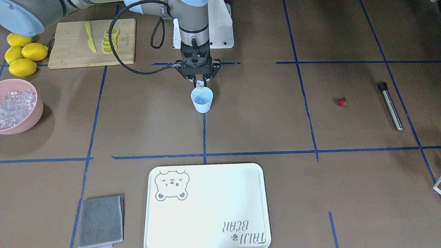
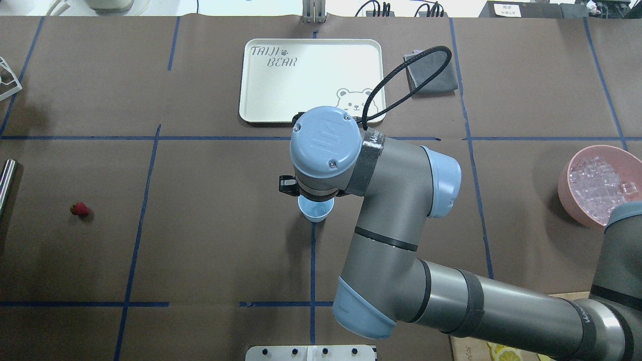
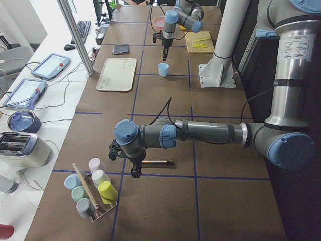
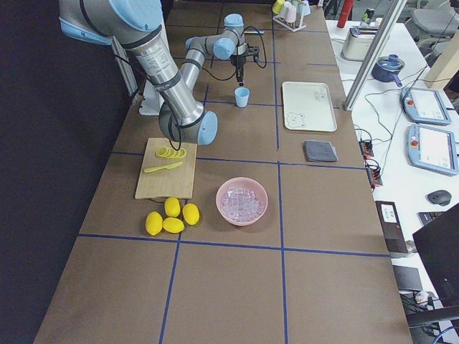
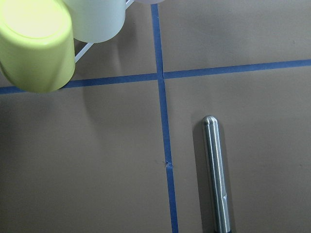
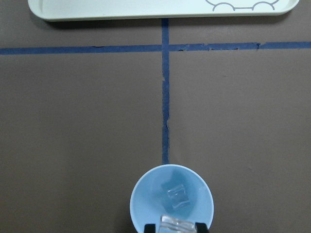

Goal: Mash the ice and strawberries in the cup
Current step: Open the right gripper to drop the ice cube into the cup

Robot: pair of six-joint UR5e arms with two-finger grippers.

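Observation:
The pale blue cup (image 1: 202, 100) stands on the table's middle line; it also shows in the overhead view (image 2: 316, 209) and the right wrist view (image 6: 171, 201). One ice cube (image 6: 178, 195) lies in its bottom. My right gripper (image 1: 200, 82) hangs just above the cup's rim, shut on another ice cube (image 6: 177, 224). The strawberry (image 1: 341, 102) lies alone on the table far from the cup. My left gripper (image 3: 134, 169) hovers by a metal muddler (image 5: 216, 174); I cannot tell whether it is open or shut.
A pink bowl (image 1: 34, 115) of ice cubes (image 1: 15, 103) stands by several lemons (image 1: 22, 55) and a cutting board (image 1: 69, 51) with lemon slices. A white tray (image 1: 206, 206) and a grey cloth (image 1: 100, 220) lie beyond the cup. A rack of cups (image 3: 93, 193) stands near the muddler.

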